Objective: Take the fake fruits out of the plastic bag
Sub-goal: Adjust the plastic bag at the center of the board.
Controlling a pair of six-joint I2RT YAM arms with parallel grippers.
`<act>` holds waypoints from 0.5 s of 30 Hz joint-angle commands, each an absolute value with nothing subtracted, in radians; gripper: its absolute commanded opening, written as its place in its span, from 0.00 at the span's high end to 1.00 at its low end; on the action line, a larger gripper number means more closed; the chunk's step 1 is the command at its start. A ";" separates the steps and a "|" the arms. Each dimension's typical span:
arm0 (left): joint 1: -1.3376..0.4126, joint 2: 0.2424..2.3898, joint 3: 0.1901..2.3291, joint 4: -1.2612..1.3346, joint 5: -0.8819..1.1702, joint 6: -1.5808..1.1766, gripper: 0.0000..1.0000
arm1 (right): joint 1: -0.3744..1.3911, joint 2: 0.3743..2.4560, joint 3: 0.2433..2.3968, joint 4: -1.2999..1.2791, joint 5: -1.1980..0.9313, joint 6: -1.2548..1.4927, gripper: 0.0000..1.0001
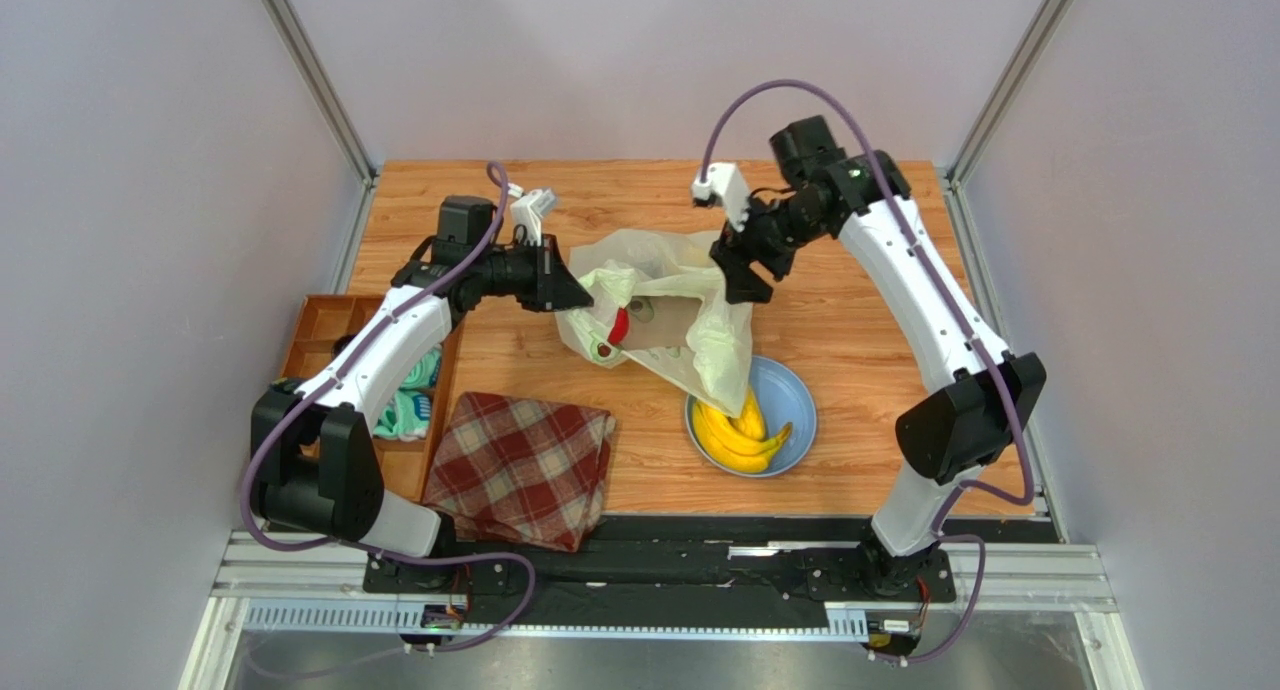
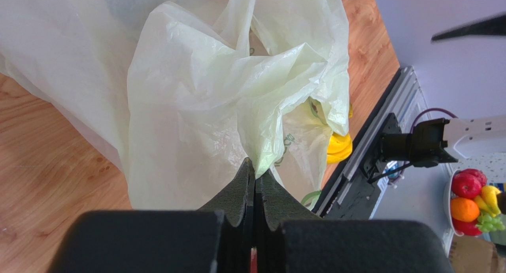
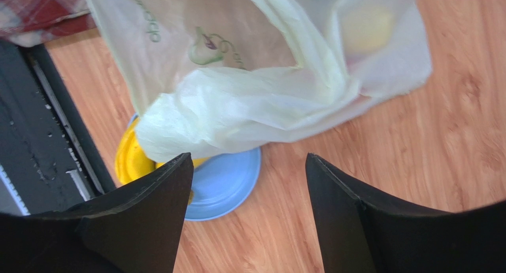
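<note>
The pale yellow-green plastic bag (image 1: 661,308) lies crumpled at mid-table, one end draped over the blue plate (image 1: 792,398). A yellow banana bunch (image 1: 739,432) rests on the plate, partly under the bag. A red fruit (image 1: 618,326) shows inside the bag; the other fruits are hidden. My left gripper (image 1: 579,293) is shut on a fold of the bag (image 2: 196,107) at its left side, its tips (image 2: 255,169) pinching the film. My right gripper (image 1: 747,278) is open and empty above the bag's right edge (image 3: 267,77), jaws wide (image 3: 249,166) behind the plate (image 3: 228,181).
A red plaid cloth (image 1: 522,465) lies at the front left. A wooden tray (image 1: 338,345) with teal items sits along the left edge. The black base rail (image 1: 721,548) runs along the near edge. Grey walls enclose the table.
</note>
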State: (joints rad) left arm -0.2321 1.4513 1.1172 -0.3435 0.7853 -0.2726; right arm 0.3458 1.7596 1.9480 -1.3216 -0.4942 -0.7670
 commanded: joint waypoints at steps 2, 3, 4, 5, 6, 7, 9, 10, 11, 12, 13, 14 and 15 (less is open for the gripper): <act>-0.225 1.440 1.149 -0.284 0.801 -0.336 1.00 | 0.503 1.759 1.801 -1.213 -0.445 -0.732 0.47; -0.225 1.437 1.150 -0.282 0.802 -0.350 1.00 | 0.523 1.779 1.790 -1.206 -0.457 -0.739 0.52; -0.225 1.436 1.152 -0.282 0.802 -0.356 1.00 | 0.529 1.799 1.781 -1.206 -0.460 -0.748 0.59; -0.224 1.437 1.154 -0.282 0.807 -0.363 1.00 | 0.537 1.819 1.781 -1.210 -0.460 -0.750 0.62; -0.224 1.436 1.152 -0.279 0.807 -0.388 1.00 | 0.544 1.869 1.787 -1.219 -0.443 -0.750 0.65; -0.224 1.436 1.147 -0.266 0.810 -0.402 1.00 | 0.546 1.896 1.793 -1.216 -0.424 -0.721 0.70; -0.222 1.431 1.140 -0.246 0.819 -0.434 1.00 | 0.545 1.983 1.830 -1.206 -0.334 -0.693 0.79; -0.221 1.422 1.129 -0.230 0.821 -0.442 1.00 | 0.545 2.006 1.839 -1.187 -0.277 -0.649 0.87; -0.221 1.416 1.127 -0.227 0.824 -0.445 1.00 | 0.540 2.031 1.850 -1.128 -0.212 -0.619 0.93; -0.221 1.411 1.123 -0.226 0.825 -0.443 1.00 | 0.523 2.066 1.871 -1.103 -0.105 -0.598 0.95; -0.221 1.398 1.114 -0.225 0.827 -0.443 1.00 | 0.514 2.084 1.891 -1.085 -0.066 -0.583 0.95; -0.221 1.391 1.109 -0.225 0.828 -0.439 1.00 | 0.502 2.101 1.908 -1.059 -0.004 -0.553 0.96; -0.221 1.384 1.103 -0.224 0.833 -0.433 1.00 | 0.476 2.118 1.946 -1.054 0.044 -0.545 1.00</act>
